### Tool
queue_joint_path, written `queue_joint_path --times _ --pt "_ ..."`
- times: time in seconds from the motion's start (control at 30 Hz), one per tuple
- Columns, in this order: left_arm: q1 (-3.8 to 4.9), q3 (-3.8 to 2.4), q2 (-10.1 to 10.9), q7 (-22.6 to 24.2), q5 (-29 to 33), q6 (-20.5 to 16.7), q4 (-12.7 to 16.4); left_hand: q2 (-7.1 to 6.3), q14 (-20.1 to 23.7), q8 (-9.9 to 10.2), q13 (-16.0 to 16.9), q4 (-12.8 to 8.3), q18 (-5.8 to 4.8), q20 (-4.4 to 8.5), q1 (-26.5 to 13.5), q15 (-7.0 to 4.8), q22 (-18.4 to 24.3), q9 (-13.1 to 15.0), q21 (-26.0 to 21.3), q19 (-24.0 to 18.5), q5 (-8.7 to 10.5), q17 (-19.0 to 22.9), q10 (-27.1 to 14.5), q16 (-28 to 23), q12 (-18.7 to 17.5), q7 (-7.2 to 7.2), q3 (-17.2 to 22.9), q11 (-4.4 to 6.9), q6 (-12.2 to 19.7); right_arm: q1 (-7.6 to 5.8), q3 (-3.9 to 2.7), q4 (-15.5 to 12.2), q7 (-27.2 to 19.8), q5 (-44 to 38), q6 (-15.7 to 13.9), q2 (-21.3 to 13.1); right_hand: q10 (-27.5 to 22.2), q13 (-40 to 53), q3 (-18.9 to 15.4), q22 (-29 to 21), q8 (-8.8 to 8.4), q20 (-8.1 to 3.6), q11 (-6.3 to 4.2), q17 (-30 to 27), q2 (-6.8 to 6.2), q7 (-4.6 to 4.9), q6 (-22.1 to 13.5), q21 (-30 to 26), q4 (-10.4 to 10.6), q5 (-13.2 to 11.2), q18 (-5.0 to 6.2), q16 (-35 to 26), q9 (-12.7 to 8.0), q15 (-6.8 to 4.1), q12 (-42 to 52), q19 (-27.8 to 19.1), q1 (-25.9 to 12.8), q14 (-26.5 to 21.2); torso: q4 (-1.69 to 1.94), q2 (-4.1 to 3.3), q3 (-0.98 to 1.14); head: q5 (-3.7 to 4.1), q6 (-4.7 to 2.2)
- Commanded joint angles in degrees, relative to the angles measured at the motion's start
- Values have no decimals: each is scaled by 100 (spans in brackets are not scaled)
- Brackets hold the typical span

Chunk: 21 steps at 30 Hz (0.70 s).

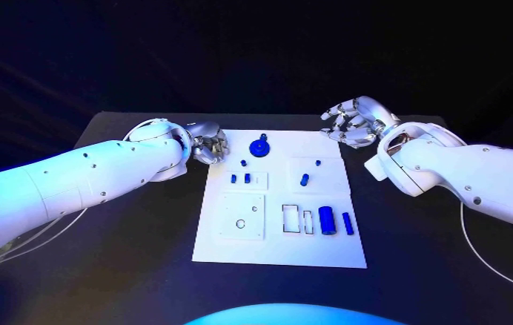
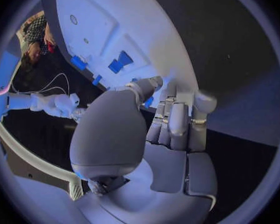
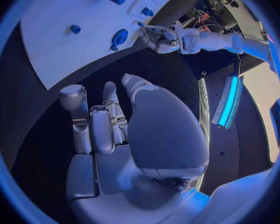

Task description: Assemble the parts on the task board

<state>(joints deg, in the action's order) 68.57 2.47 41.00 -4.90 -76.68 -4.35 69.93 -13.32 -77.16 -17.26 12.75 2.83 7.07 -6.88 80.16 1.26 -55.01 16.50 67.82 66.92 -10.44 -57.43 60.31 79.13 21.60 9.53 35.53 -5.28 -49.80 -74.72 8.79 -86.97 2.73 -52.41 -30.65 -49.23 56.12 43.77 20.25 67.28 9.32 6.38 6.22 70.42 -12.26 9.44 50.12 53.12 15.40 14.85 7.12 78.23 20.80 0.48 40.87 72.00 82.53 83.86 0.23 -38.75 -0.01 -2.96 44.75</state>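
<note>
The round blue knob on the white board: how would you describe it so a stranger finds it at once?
Find the white board in the middle of the black table. Look near its far edge, between the two hands. The knob there is a blue piece, round with a short stem, while the other blue parts are small pegs or cylinders.

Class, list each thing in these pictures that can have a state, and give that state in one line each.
Left robot hand: holds nothing, at the board's far left corner.
Right robot hand: holds nothing, fingers apart, beyond the board's far right corner.
Task board: flat on the table.
Round blue part: on the board's far end, untouched.
Blue cylinder: lying on the board.
Slim blue part: lying beside the cylinder.
</note>
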Motion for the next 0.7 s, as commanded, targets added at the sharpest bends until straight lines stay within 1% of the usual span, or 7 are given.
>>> queue_joint_path --times 0.03,0.07,0.13,0.23,0.3,0.5,0.7 --pt "5 -31 132 459 1489 -615 44 5 449 -29 -8 -57 240 -16 70 45 702 3 -510 -532 -20 827 -124 -408 -83 51 89 -79 -60 14 2 97 54 -709 610 46 -165 -892 322 -164 78 26 -81 -198 -153 70 129 -294 -49 -20 70 -190 27 35 -975 -82 77 -36 -3 1 8 28 -29" --pt "6 -40 197 576 1884 -699 68 22 571 -21 -13 -103 274 -25 108 53 861 -4 -638 -662 -23 1029 -161 -533 -95 65 130 -94 -55 17 4 133 51 -878 722 63 -122 -1379 503 -150 102 46 21 -185 -209 103 130 -280 -102 -92 58 -189 32 71 -1463 -19 77 5 -2 2 10 46 -31" --pt "8 -54 369 925 2981 -793 159 33 611 -8 -16 -130 291 -30 123 64 943 -11 -697 -720 -26 1108 -182 -577 -98 99 152 -116 -43 33 9 216 50 -1360 969 106 75 -2063 815 41 193 38 -49 5 -269 74 251 -11 -352 -265 11 -66 53 56 -2049 174 134 111 -6 -1 9 78 -48" --pt "8 -63 575 1414 4433 -763 314 57 1368 27 -49 -170 354 -82 68 124 1321 -34 -1063 -1103 -14 2333 -383 -1297 -120 161 133 -190 1 67 14 314 79 -2081 1188 163 209 -2424 983 181 235 5 -46 129 -309 34 341 174 -510 -316 -17 22 59 62 -2344 277 121 175 -12 -7 5 124 -61" --pt "8 -66 691 1726 5233 -680 420 59 1548 40 -61 -160 355 -108 6 150 1391 -43 -1197 -1228 -14 2457 -446 -1487 -104 178 56 -207 30 90 15 377 148 -2548 1313 200 358 -2687 1090 358 263 -14 -63 311 -341 -3 413 423 -642 -343 -65 150 62 49 -2535 393 73 242 -5 -9 1 170 -68" --pt "7 -68 884 2296 6191 -282 562 118 1861 45 -81 -32 349 -177 -174 210 1634 -49 -1599 -1433 -14 2657 -533 -1783 -25 195 -264 -235 77 149 20 488 510 -3508 1664 283 547 -3036 1089 943 280 -15 -112 603 -407 -65 468 1347 -716 -600 -238 371 60 -4 -2774 813 -214 334 9 -8 -7 197 -64" --pt "5 -69 1018 2711 6580 -244 758 88 1937 34 -80 72 350 -207 -268 220 1780 -47 -1814 -1440 4 2704 -519 -1807 44 174 -500 -229 90 226 26 508 737 -3978 1880 367 531 -3138 1008 977 263 -28 -116 605 -435 -73 449 1375 -720 -682 -240 383 49 -11 -2861 821 -326 336 -8 -13 -8 194 -59"
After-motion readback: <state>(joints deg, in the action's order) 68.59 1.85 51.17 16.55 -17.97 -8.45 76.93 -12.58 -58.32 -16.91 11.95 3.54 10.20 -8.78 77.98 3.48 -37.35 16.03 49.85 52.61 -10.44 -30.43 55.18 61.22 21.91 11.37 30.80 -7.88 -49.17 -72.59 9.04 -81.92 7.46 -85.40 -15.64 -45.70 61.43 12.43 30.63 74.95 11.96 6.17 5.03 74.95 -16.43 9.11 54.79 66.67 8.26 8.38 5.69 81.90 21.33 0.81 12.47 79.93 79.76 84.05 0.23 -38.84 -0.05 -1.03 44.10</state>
